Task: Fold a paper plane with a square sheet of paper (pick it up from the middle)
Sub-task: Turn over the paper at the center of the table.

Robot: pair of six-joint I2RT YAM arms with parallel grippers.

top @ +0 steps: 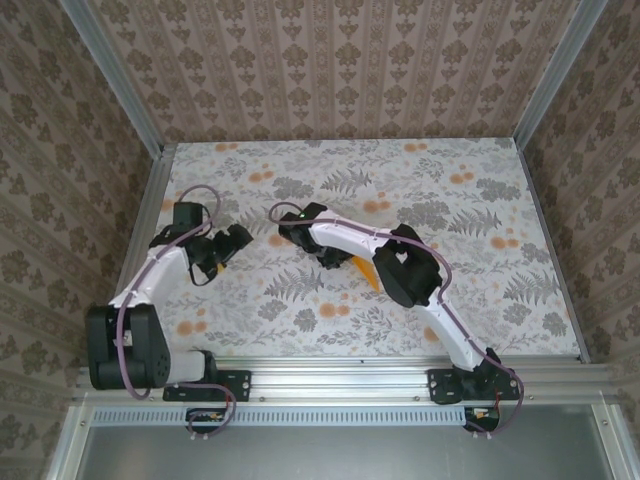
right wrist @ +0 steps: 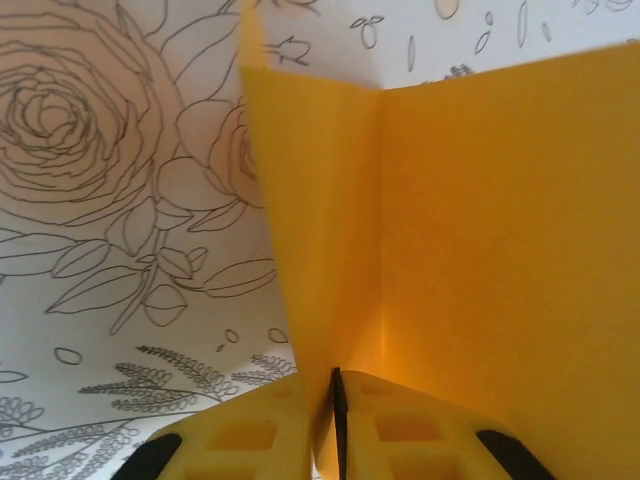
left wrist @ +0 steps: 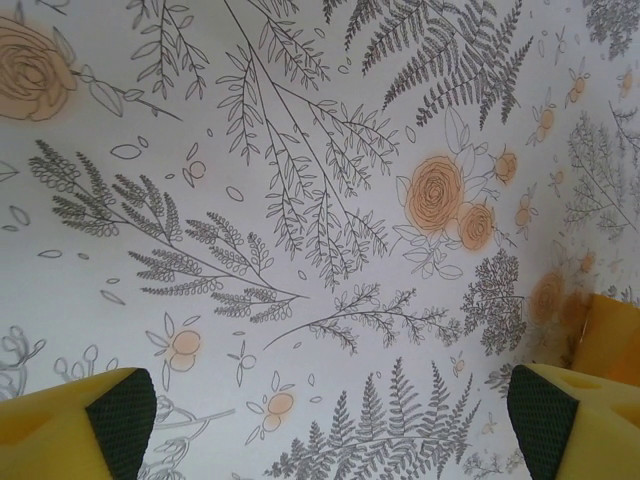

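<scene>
While the right gripper [right wrist: 335, 385] pinches the folded orange paper [right wrist: 480, 250] at a crease, its jaws nearly together on it, the paper rises from the floral tablecloth [right wrist: 100, 150] directly ahead of that gripper. From above, the paper's visible sliver [top: 368, 273] runs long and narrow from the right gripper back toward the table's near edge (partly under the forearm). The left gripper [left wrist: 330, 400] sits left of the right gripper, apart from it, spread wide and holding nothing. The paper's edge shows beside one of its fingers [left wrist: 560, 420]. The right arm is nearer, so any help from the left would likely travel rightward.
</scene>
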